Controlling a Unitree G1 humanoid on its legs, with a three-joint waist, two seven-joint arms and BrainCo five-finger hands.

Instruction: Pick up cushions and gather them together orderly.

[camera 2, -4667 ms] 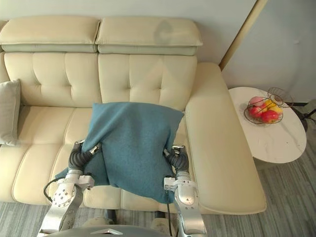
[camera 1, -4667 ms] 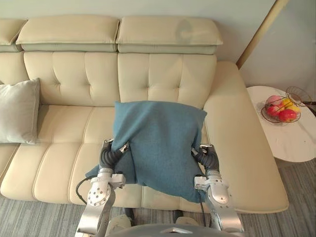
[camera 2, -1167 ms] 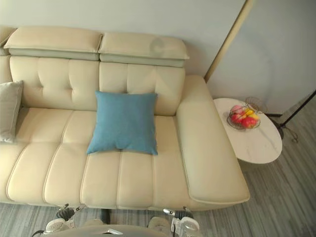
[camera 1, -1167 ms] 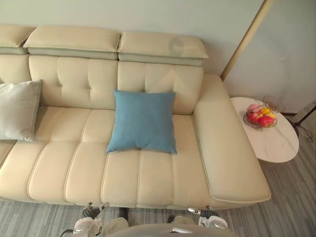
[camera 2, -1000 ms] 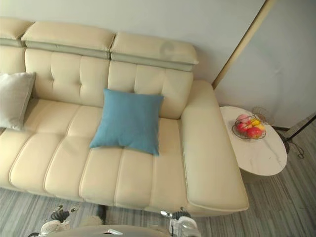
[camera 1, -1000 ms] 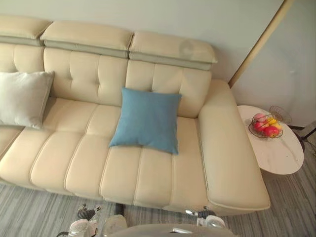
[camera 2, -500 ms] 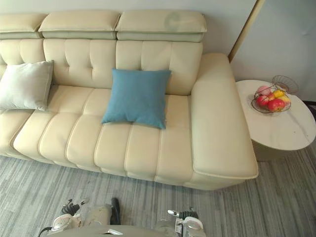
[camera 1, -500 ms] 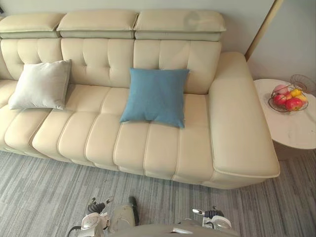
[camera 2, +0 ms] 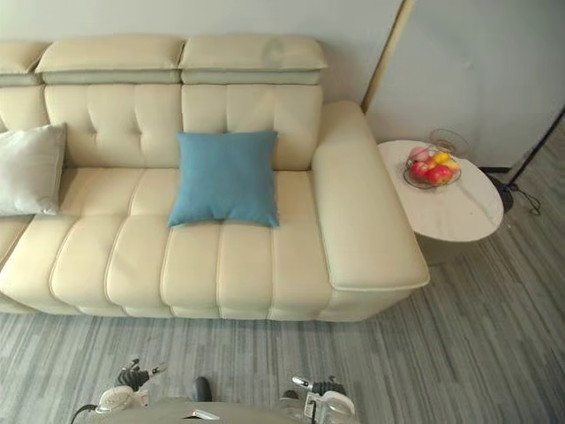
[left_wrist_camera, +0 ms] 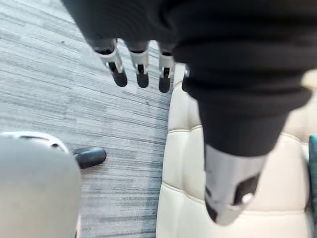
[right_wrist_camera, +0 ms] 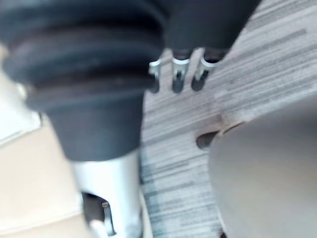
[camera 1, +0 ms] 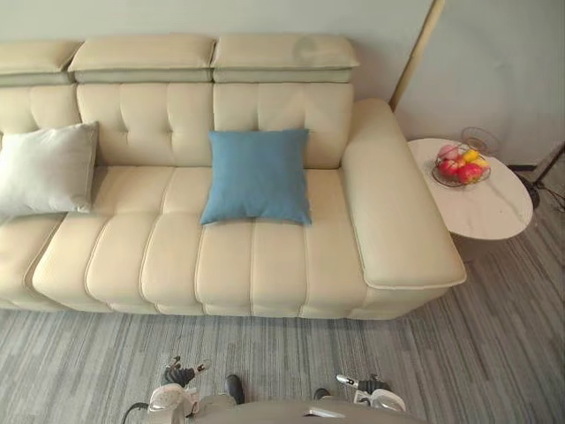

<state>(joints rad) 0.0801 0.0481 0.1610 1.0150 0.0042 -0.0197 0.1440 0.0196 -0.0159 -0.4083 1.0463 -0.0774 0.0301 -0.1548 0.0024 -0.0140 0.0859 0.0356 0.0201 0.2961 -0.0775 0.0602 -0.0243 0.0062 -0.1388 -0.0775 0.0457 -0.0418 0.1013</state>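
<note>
Left eye view lays out the whole job: a blue cushion (camera 1: pixel 257 175) stands upright against the backrest of the cream sofa (camera 1: pixel 265 265), on the seat nearest the armrest, squared up and tidy. A pale grey cushion (camera 1: pixel 46 168) leans against the backrest at the far left end, well apart from the blue one, with a bare seat between them. Judged from that, the task is about half done. One cushion looks neatly placed, but the two are not yet gathered together, so the pale one would have to be brought across, or the blue one taken to it.

Neither cushion is in a hand. The left hand (camera 1: pixel 179 375) and right hand (camera 1: pixel 364 385) hang low at the bottom edge of that view, over the striped grey floor (camera 1: pixel 291 353) and short of the sofa.

The head views show the hands too small to read; the wrist views settle it. In the left wrist view the left hand's fingers (left_wrist_camera: pixel 141 67) point down, straight and loose, grasping nothing, with the sofa's front edge beside them. The right wrist view shows the right hand's fingers (right_wrist_camera: pixel 177 77) likewise relaxed and empty above the floor.

The left eye view takes in more of the pale cushion, while the right eye view gives more floor beyond the round side table (camera 2: pixel 455 216) and its fruit basket (camera 2: pixel 431 168).
</note>
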